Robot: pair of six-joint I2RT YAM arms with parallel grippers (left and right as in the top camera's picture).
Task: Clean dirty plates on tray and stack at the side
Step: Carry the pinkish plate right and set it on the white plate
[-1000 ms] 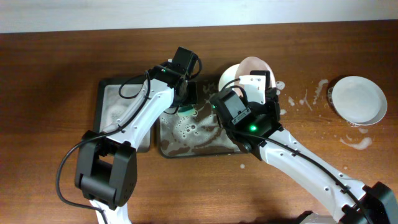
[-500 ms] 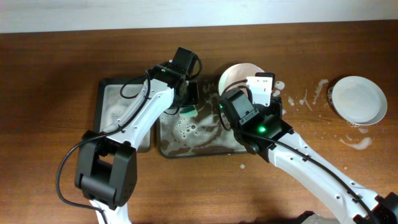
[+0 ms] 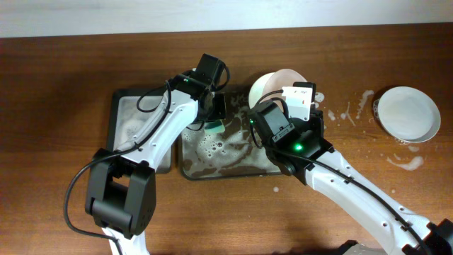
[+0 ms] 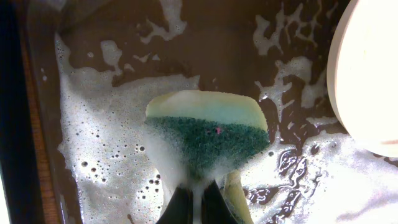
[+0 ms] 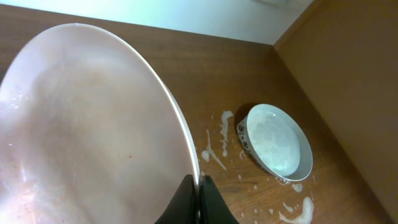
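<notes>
My right gripper (image 5: 198, 186) is shut on the rim of a white plate (image 5: 93, 130) and holds it tilted on edge above the far right corner of the foamy dark tray (image 3: 212, 166); the plate shows in the overhead view (image 3: 272, 83). My left gripper (image 4: 194, 196) is shut on a green and yellow sponge (image 4: 208, 134), held just above the foamy tray floor (image 4: 99, 155); the plate's edge is at the right (image 4: 367, 81). A second white plate (image 3: 407, 113) lies flat on the table at the far right, also in the right wrist view (image 5: 277, 140).
A smaller dark tray (image 3: 138, 124) lies to the left of the big tray. Foam splashes (image 3: 347, 113) dot the wooden table between the tray and the far plate. A foam blob (image 3: 405, 163) lies below that plate.
The right arm has turned a little with the plate. The left arm and sponge have stayed in place.
</notes>
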